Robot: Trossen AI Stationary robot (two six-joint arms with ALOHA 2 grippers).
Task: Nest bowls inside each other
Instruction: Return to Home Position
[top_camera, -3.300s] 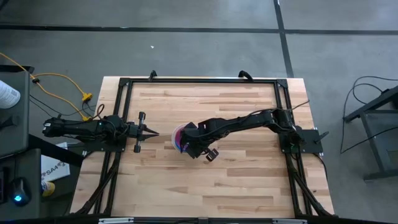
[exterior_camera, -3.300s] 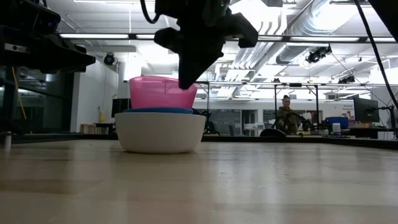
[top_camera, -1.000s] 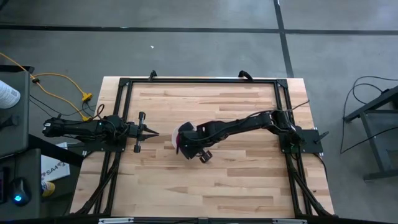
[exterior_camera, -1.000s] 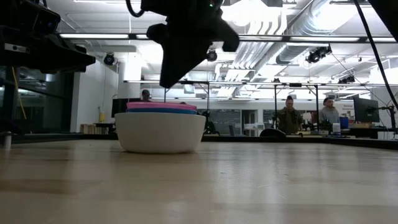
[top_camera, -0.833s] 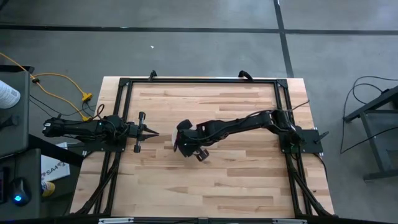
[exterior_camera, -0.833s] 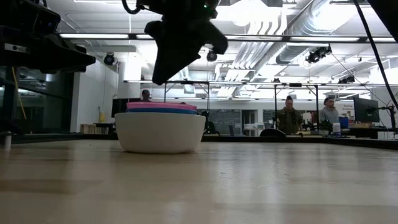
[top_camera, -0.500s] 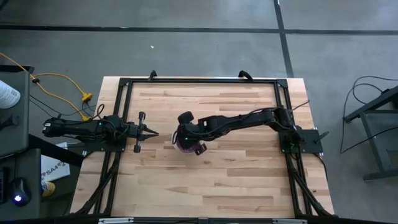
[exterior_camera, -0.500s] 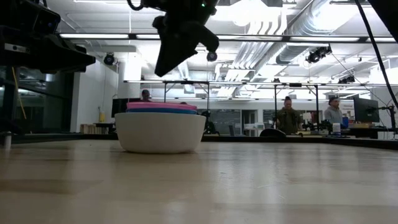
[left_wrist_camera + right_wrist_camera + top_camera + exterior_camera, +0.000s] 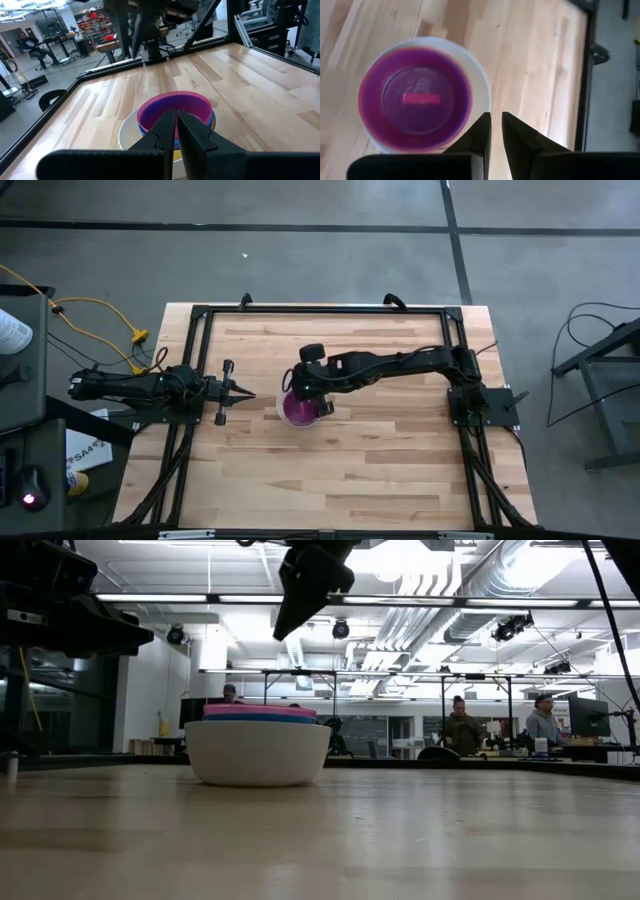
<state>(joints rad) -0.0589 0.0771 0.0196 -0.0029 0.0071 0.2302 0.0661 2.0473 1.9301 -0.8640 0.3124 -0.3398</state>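
Wooden planks of the surface (image 9: 400, 470) carry one thing only: the nest of bowls (image 9: 302, 408), a little left of centre. Seconds ago the red-pink bowl (image 9: 258, 711) rode high and tilted in the right tool (image 9: 496, 117). Now it sits level, and only its rim shows above the blue bowl (image 9: 258, 719), with both sunk into the white bowl (image 9: 258, 753). The right tool has let go and climbed clear, hanging above the stack and a touch to its far side. Its fingers are drawn almost together on nothing, and from its own camera the pink inside looks round and square-set in the white rim.

The left tool (image 9: 176, 117) has not stirred. It waits just left of the stack, apart from it, fingers closed and empty. By my reckoning the nesting itself is done, and all that remains is for the right arm to draw back to its rest. Nothing looks likely to tip.
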